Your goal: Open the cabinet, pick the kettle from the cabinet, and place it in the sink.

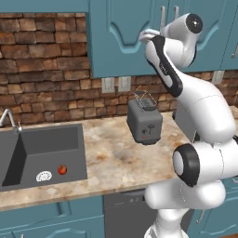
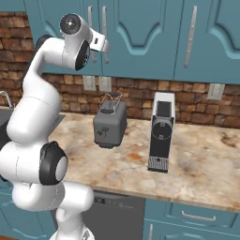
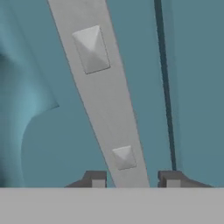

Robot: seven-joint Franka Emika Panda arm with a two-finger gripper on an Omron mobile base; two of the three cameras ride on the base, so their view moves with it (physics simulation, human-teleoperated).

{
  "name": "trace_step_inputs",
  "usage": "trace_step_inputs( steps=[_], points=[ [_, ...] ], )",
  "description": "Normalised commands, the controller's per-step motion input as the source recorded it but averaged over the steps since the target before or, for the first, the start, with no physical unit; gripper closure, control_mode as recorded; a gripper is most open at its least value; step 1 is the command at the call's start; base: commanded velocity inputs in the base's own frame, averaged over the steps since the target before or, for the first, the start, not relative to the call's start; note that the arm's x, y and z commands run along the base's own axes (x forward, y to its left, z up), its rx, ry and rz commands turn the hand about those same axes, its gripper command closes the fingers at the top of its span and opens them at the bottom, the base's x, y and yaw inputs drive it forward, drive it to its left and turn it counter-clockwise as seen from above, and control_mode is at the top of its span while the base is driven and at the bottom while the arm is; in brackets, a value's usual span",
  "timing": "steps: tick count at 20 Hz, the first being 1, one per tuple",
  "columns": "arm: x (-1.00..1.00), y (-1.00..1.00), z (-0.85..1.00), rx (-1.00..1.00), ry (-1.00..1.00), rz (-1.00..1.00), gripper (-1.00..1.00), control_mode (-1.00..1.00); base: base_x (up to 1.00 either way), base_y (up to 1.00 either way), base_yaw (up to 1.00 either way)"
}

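**Gripper close against the shut cabinet door; counter below partly occupied**

The cabinet [image 2: 140,37] is the landmark. Its doors are shut, a flat wall ahead of the gripper [image 3: 133,179]. In the hand view the silver handle [image 3: 103,96] runs between the two fingertips [image 3: 95,178], with a small gap on each side; just beside it lies the dark seam between the doors. Below the cabinet, the toaster [image 2: 110,123] stands near the brick wall, and the coffee machine [image 2: 161,133] stands apart from it to the right. Bare counter [image 2: 206,159] spreads in front of both. Left of the cabinet, the sink [image 1: 44,155] lies open from above, with one small item on its floor.
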Motion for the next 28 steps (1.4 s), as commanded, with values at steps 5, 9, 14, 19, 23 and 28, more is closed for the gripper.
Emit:
trace_step_inputs(
  steps=[5,9,14,19,23,28],
  points=[
    [0.10,0.32,0.02,-0.13,0.00,0.00,1.00,-1.00,0.00,0.00,0.00],
    [0.13,0.26,0.03,-0.06,0.00,0.00,1.00,-1.00,0.00,0.00,0.00],
    [0.18,0.23,0.00,-0.02,0.03,0.00,1.00,-1.00,0.00,0.00,0.00],
    [0.11,0.21,0.00,0.00,0.04,0.01,1.00,-1.00,0.00,0.00,0.00],
    [-0.02,0.14,0.00,0.00,0.00,0.05,1.00,-1.00,0.00,0.00,0.00],
    [-0.17,0.16,0.00,0.00,0.00,0.04,1.00,-1.00,0.00,0.00,0.00]
  ],
)
